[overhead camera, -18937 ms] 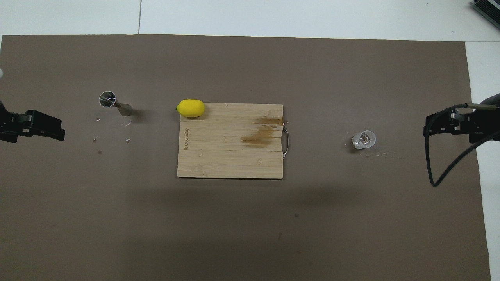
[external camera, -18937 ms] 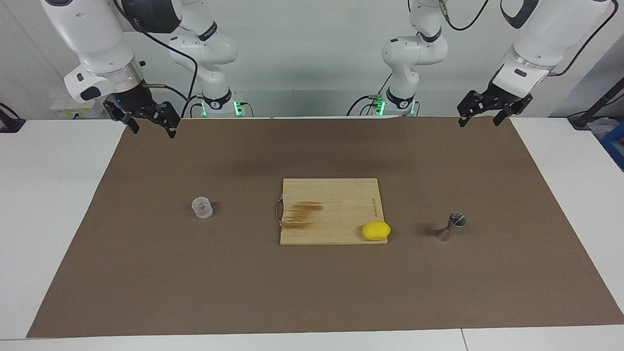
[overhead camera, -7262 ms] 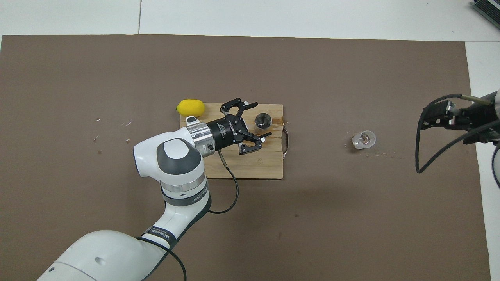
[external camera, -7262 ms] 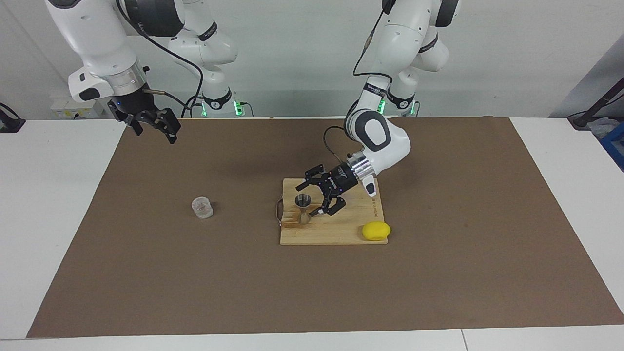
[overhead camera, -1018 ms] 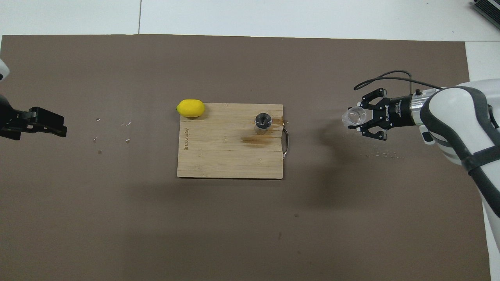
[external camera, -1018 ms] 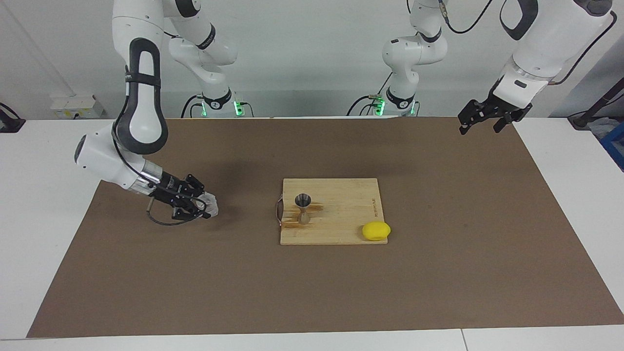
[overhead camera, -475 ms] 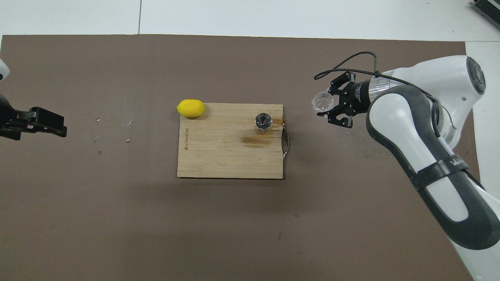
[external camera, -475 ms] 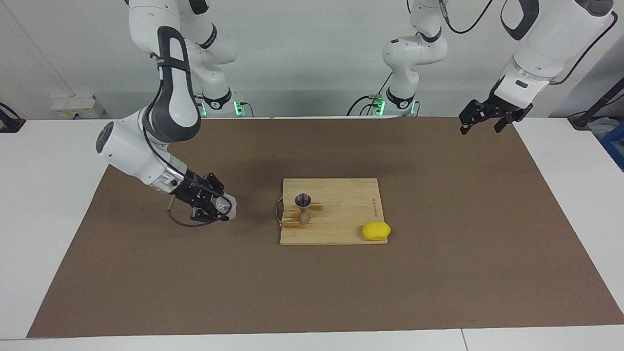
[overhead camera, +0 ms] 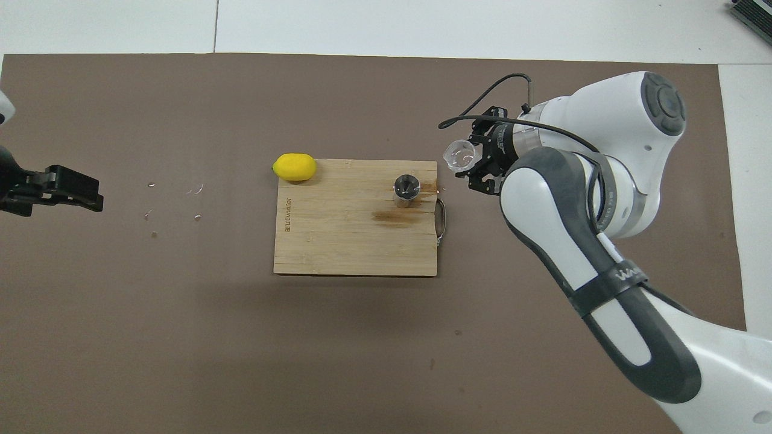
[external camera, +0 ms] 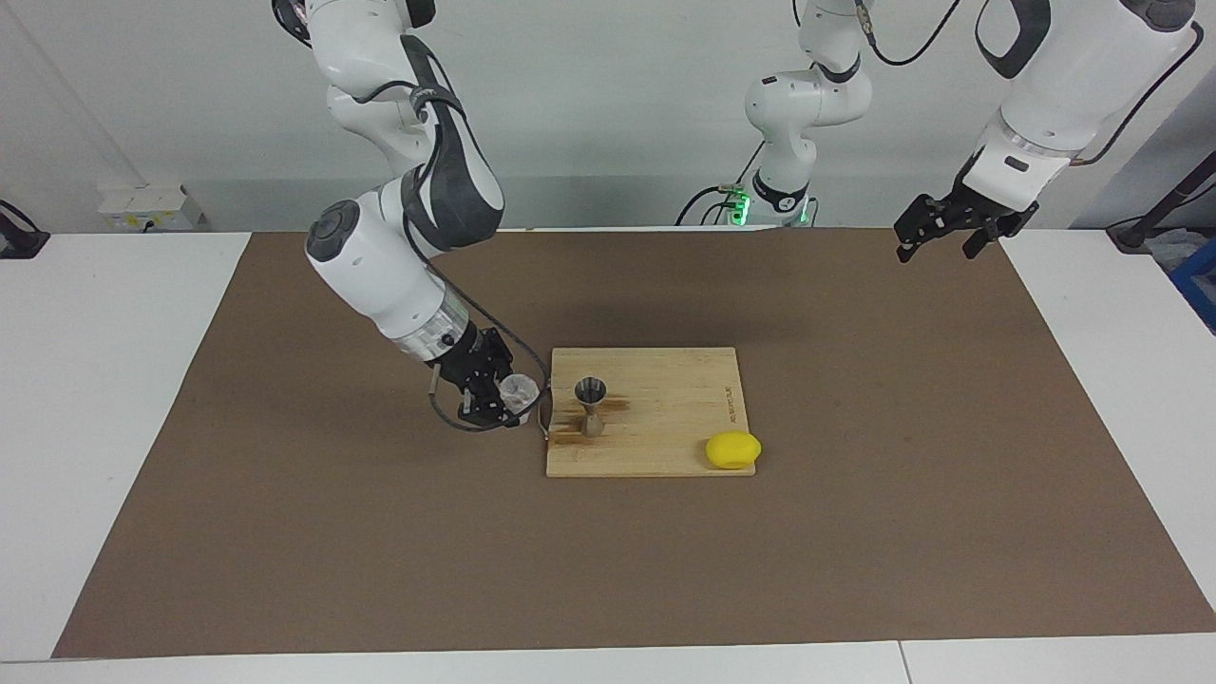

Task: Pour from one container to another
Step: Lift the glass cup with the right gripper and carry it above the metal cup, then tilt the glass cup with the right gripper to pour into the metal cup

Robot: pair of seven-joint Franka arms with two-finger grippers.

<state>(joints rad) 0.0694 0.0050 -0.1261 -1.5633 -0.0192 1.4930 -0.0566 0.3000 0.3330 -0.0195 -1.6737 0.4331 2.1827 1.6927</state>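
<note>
So here we've got the right gripper [external camera: 511,397] clamped on the little clear glass [external camera: 519,389], holding it up off the brown mat [external camera: 285,532] just beside the handle end of the cutting board [external camera: 665,418]. The glass sits right at the gripper's tip, mouth pointing toward the board and tipped a bit; from overhead we can see straight into it [overhead camera: 459,154].

The metal jigger [external camera: 591,404] stands upright on the board, near the gripper and the glass but apart from them, not touching either. There's a dark stain on the wood right around it. A lemon [external camera: 732,449] sits at the board's corner toward the left arm's end, well apart from the gripper.

The left gripper [external camera: 936,233] waits up in the air over the mat's edge at its own end, fingers spread, nothing in them.

Writing-wise: we can see print along the board's edge near the lemon, but can't read it. The right arm has "WANED"-ish lettering on its dark band [overhead camera: 624,278], too small to be sure.
</note>
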